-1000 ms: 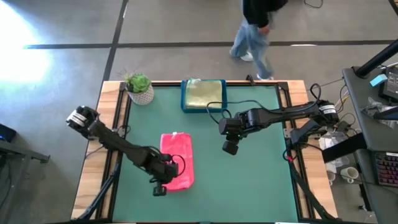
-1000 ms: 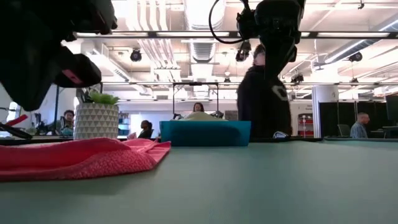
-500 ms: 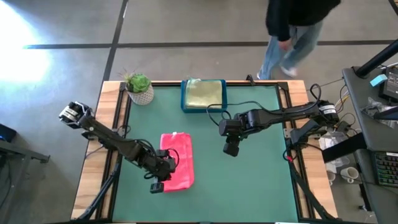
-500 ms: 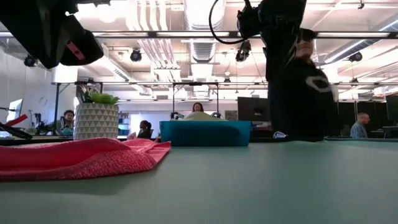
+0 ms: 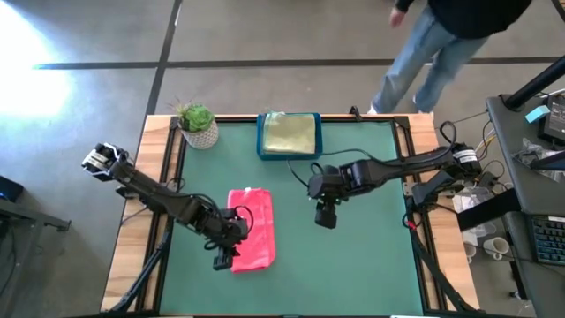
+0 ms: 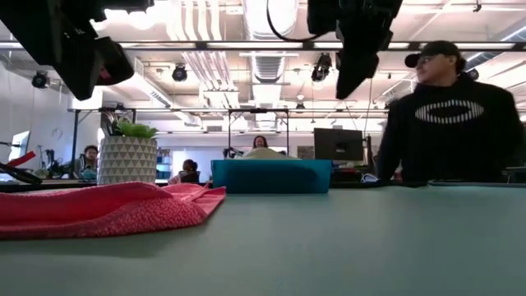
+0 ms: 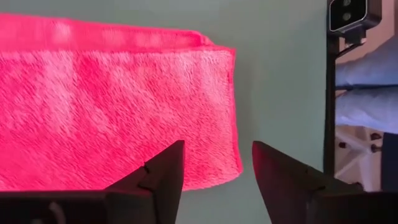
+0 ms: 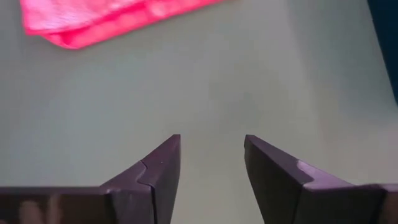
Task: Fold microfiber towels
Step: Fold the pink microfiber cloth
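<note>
Pink towel folded on the counter, both end effectors let go

The left end effector point(image 5: 224, 257) hangs at the near edge of the hot pink towel point(image 5: 252, 228), fingers point(image 7: 160, 177) apart with nothing between them, likely so the fold lies undisturbed. To the towel's right, the right end effector point(image 5: 324, 217) hovers over bare counter point(image 5: 353, 265), also spread and empty. Beyond the towel, the blue tray point(image 5: 261, 146) holds a pale green towel point(image 5: 290, 132), probably parked there as finished; a potted plant point(image 5: 197, 124) sits to the tray's left.
</note>
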Controlling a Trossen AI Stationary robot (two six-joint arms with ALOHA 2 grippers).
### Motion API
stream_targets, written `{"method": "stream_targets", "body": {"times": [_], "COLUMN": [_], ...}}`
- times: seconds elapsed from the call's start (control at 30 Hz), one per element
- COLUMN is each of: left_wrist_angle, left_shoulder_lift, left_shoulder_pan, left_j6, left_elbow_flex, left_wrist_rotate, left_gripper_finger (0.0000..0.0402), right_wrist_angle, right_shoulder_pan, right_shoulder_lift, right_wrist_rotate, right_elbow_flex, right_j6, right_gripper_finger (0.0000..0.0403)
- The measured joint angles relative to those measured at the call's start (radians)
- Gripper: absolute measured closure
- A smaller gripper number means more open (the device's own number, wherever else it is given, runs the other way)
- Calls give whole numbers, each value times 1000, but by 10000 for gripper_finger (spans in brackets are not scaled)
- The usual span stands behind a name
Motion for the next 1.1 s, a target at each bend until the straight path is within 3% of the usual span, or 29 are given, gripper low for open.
{"method": "stream_targets", "body": {"times": [0.23, 0.5, 0.6, 1.1], "left_wrist_angle": [0, 1, 2, 1], "left_shoulder_lift": [0, 0, 0, 30], "left_shoulder_pan": [-56, -154, -177, -272], "left_j6": [-109, -208, -209, -121], "left_elbow_flex": [5, 7, 7, -17], "left_wrist_rotate": [-32, -256, -280, -310], "left_gripper_finger": [229, 229, 229, 229], "right_wrist_angle": [164, 373, 416, 552], "right_shoulder_pan": [46, 100, 122, 162], "right_shoulder_lift": [0, 36, 72, 222], "right_wrist_rotate": [-28, -82, -128, -121], "right_elbow_flex": [-12, -16, -16, 42], "right_j6": [-195, -360, -360, -210], "right_gripper_finger": [234, 235, 234, 234]}}
